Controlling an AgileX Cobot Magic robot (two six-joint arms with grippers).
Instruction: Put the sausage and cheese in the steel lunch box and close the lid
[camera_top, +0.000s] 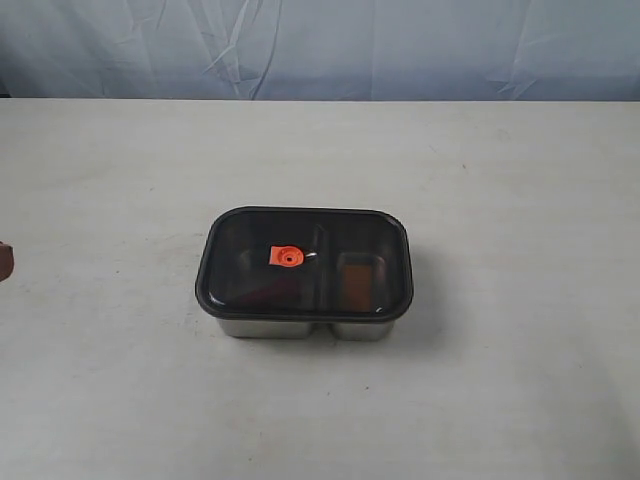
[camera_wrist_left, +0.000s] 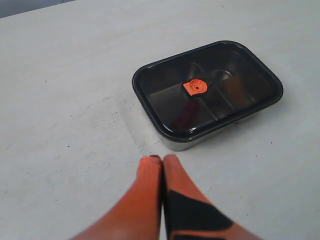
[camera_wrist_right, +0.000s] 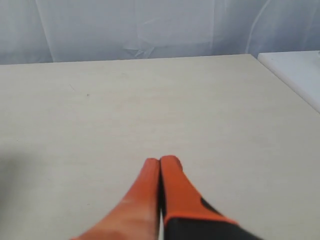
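Observation:
The steel lunch box (camera_top: 270, 328) stands mid-table with the dark lid (camera_top: 250, 250) sitting flat on it, orange centre tab (camera_top: 288, 257) up. Through the lid, a dim reddish shape that may be the sausage (camera_top: 275, 290) lies in the larger compartment. A brownish block that may be the cheese (camera_top: 358, 280) lies in the smaller one. In the left wrist view my left gripper (camera_wrist_left: 162, 158) is shut and empty, a short way off the box's steel wall (camera_wrist_left: 182, 144) and lid (camera_wrist_left: 165, 85). My right gripper (camera_wrist_right: 161, 160) is shut and empty over bare table, with the box out of its view.
A pale cloth backdrop (camera_top: 320, 45) hangs behind the table's far edge. A sliver of the left arm (camera_top: 5, 262) shows at the exterior view's left border. In the right wrist view a white surface (camera_wrist_right: 295, 70) adjoins the table's corner.

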